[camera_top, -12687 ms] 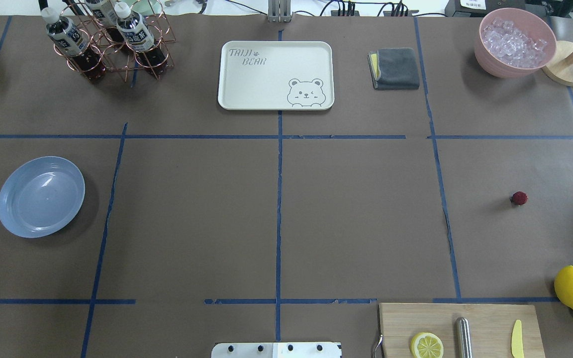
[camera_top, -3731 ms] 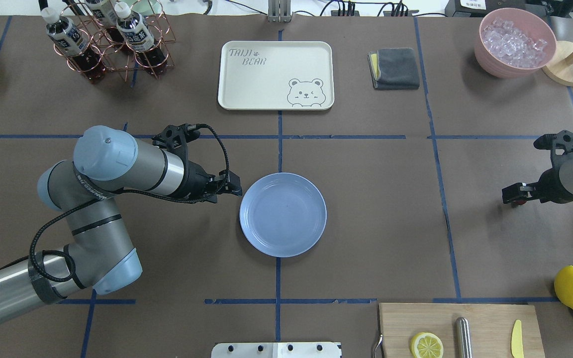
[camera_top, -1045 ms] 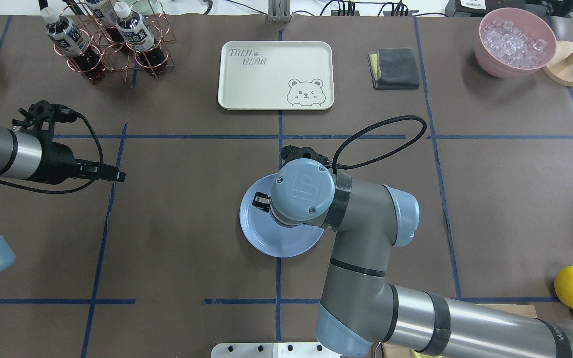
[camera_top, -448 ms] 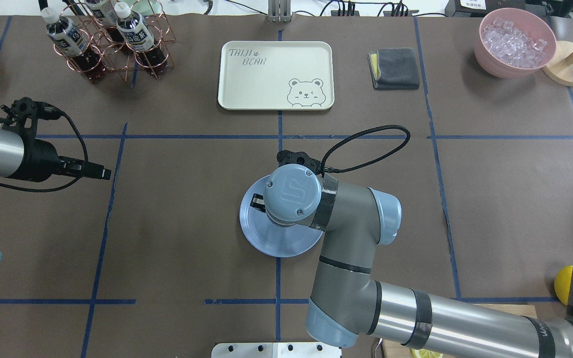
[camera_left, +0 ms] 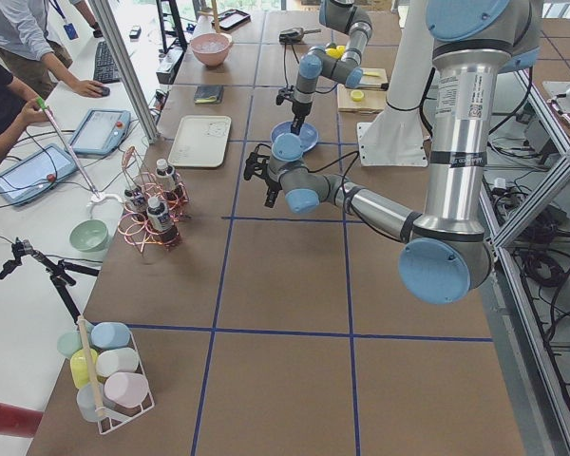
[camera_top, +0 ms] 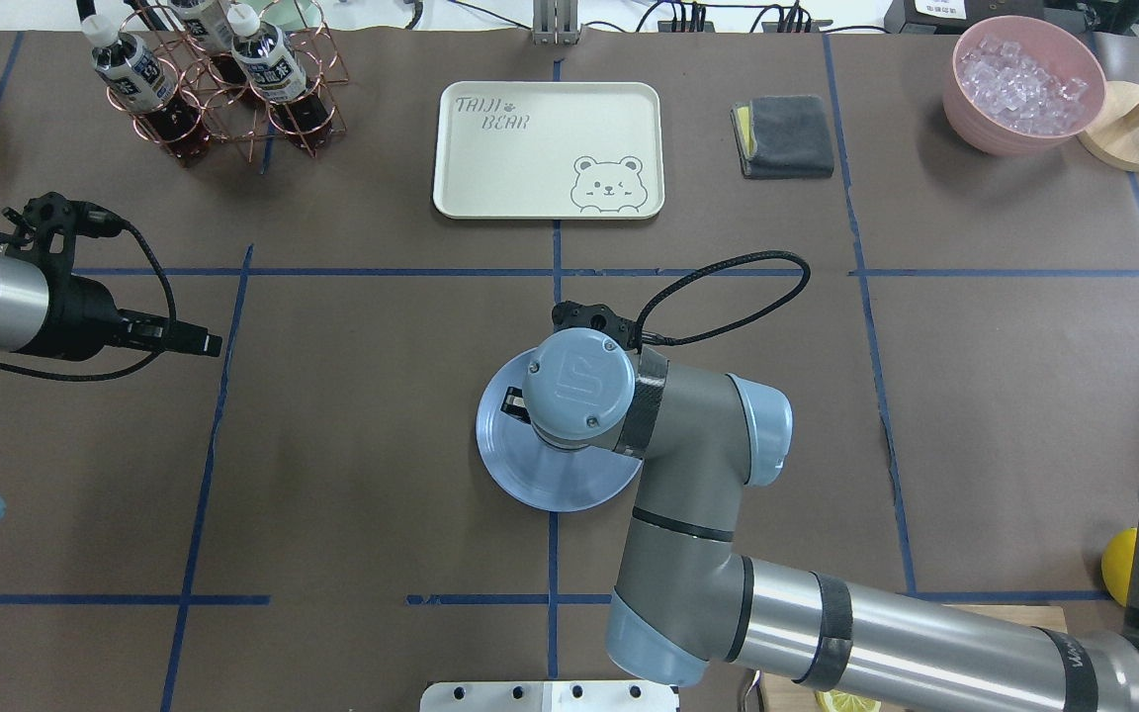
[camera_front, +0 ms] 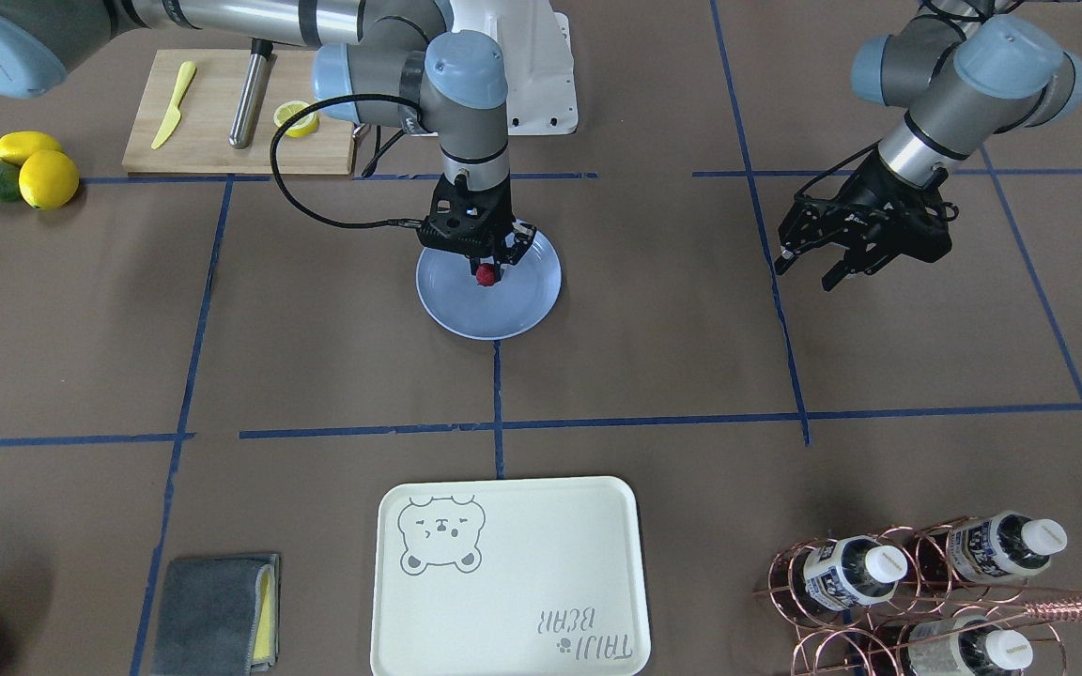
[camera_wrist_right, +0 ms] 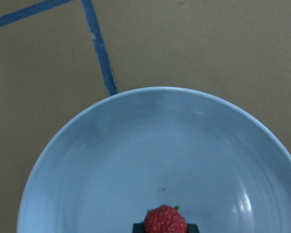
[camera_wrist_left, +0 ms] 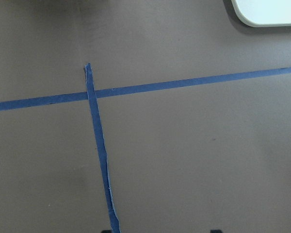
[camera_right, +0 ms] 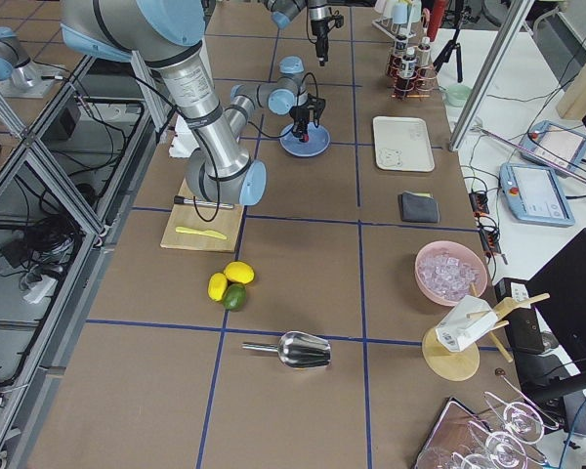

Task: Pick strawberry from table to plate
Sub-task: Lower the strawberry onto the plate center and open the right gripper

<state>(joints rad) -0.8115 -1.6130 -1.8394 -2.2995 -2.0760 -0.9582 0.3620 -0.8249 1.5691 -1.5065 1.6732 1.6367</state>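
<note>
The small red strawberry (camera_front: 485,274) (camera_wrist_right: 165,221) is pinched between the fingers of my right gripper (camera_front: 485,271), which points straight down over the pale-blue plate (camera_front: 466,314) (camera_top: 530,475) (camera_wrist_right: 136,155) at the centre of the brown paper table (camera_front: 654,357). The berry hangs low over the plate's inner part; I cannot tell whether it touches. In the overhead view the right wrist hides the berry. My left gripper (camera_front: 809,269) hovers open and empty over bare table, well off to the robot's left of the plate.
A cream bear tray (camera_front: 503,582) lies across the table from the robot. A copper rack of bottles (camera_front: 926,582), a grey cloth (camera_front: 217,610), a cutting board (camera_front: 222,113) with a lemon slice, lemons (camera_front: 34,169) and a pink ice bowl (camera_top: 1024,84) ring the edges.
The plate went from far left to the centre and the strawberry left its spot on the right. In the last second the right arm settled over the plate and the left arm drew back left.
</note>
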